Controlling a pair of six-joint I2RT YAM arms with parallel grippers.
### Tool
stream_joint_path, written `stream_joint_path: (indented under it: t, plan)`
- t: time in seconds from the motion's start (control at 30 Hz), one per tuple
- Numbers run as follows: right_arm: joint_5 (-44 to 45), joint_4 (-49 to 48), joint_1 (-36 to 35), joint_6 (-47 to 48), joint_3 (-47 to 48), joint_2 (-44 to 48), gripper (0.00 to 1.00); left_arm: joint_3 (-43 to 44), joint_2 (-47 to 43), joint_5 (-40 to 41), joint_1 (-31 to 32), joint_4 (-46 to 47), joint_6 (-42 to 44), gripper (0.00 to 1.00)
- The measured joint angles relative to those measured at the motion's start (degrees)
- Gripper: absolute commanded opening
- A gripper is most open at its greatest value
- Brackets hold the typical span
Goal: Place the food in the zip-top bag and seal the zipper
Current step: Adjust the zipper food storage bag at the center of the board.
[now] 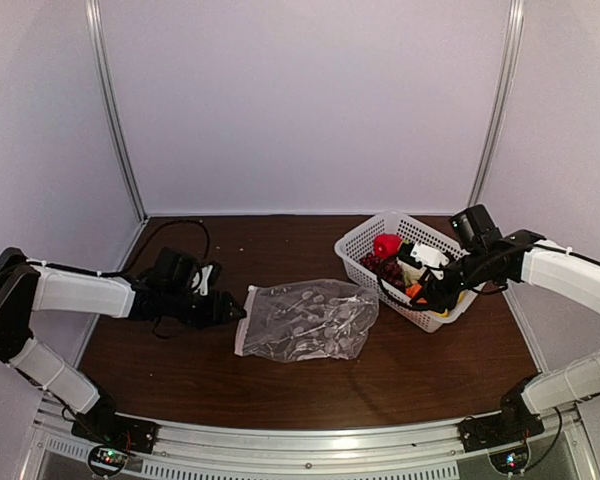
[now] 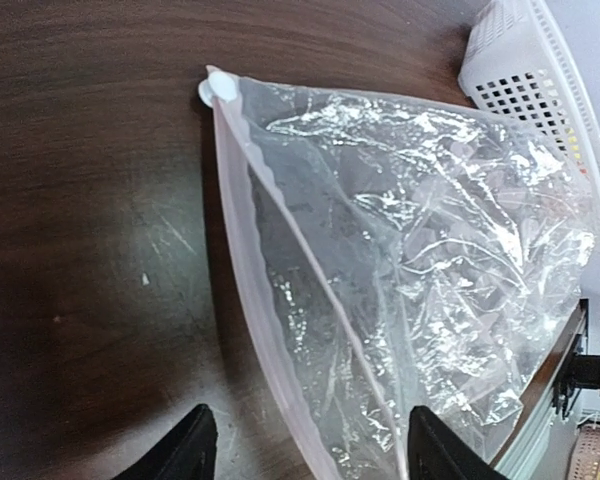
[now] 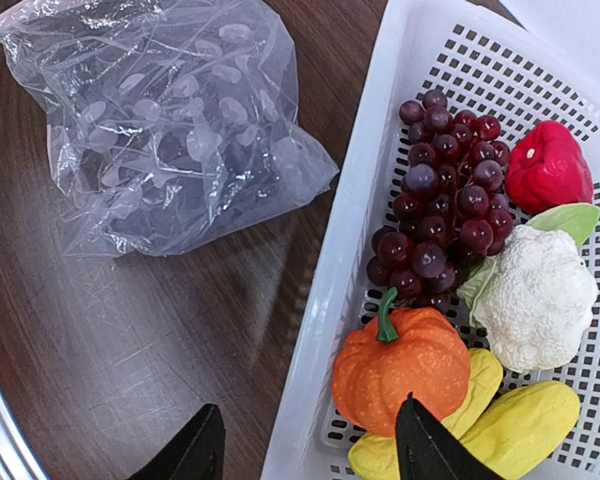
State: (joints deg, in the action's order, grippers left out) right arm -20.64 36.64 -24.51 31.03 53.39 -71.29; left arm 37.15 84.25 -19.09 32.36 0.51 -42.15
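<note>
1. The zip-top bag (image 1: 308, 320) lies on the dark wood-grain table (image 1: 180, 370), just left of the basket (image 3: 330, 300). It is clear, crinkly plastic.
2. The zipper (image 2: 242, 230) is a thin pale strip, cut off at the lower edge of the left wrist view.
3. The white mesh basket holds the food: glossy grape bunch (image 3: 445, 200), ribbed orange piece (image 3: 400, 365), bumpy cauliflower (image 3: 535, 295), red pepper (image 3: 547, 165), and yellow pieces (image 3: 525, 425) that are half hidden.
4. The left gripper (image 2: 310, 445) is spread on both sides of the zipper and pinches nothing.
5. The right gripper (image 3: 310, 440) is spread over the basket wall and is empty.

Shells (image 1: 80, 293): white, boxy, on both arms
Joints (image 1: 5, 300): black, rounded
Left end effector (image 2: 305, 440): black, two tapered fingers (image 2: 185, 450)
Right end effector (image 3: 305, 440): black, orange patch (image 1: 413, 291) just behind it
Cable (image 1: 175, 225): thin, black, looped behind the left end effector
Bases (image 1: 120, 435): black, small lit dots
</note>
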Motion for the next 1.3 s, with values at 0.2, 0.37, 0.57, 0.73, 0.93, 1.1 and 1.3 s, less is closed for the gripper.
stream_joint_path:
  t: [0.2, 0.37, 0.57, 0.73, 0.93, 1.1, 1.3]
  plan:
    - [0.00, 1.33, -0.37, 1.18, -0.26, 0.22, 0.59, -1.38, 1.57, -5.49, 2.54, 7.76, -3.61, 0.46]
    - [-0.04, 3.61, -1.25, 2.21, 2.38, 0.09, 0.61, 1.31, 1.77, -10.19, 14.93, 12.83, -3.69, 0.63]
    - [-0.33, 5.86, -3.58, 3.78, 5.16, 0.09, 0.64, 13.42, -8.39, -5.57, 19.63, -2.45, 6.45, 0.93]
    - [-0.33, 7.74, -7.19, 5.09, 5.99, 0.00, 0.64, 22.05, -20.72, 8.35, 15.08, -14.36, 14.45, 0.94]
    - [0.17, 9.05, -13.97, 6.80, 9.92, -2.12, 0.63, 13.42, -19.78, 15.06, 9.09, -17.27, 14.16, 0.87]
    - [1.33, 9.07, -22.49, 7.72, 14.93, -9.33, 0.61, 3.17, -12.20, 16.85, 8.74, -17.11, 8.61, 0.79]
    - [-0.61, 7.82, -28.15, 5.70, 22.34, -19.28, 0.60, 1.49, -7.56, 14.99, 7.72, -9.97, 2.62, 0.74]
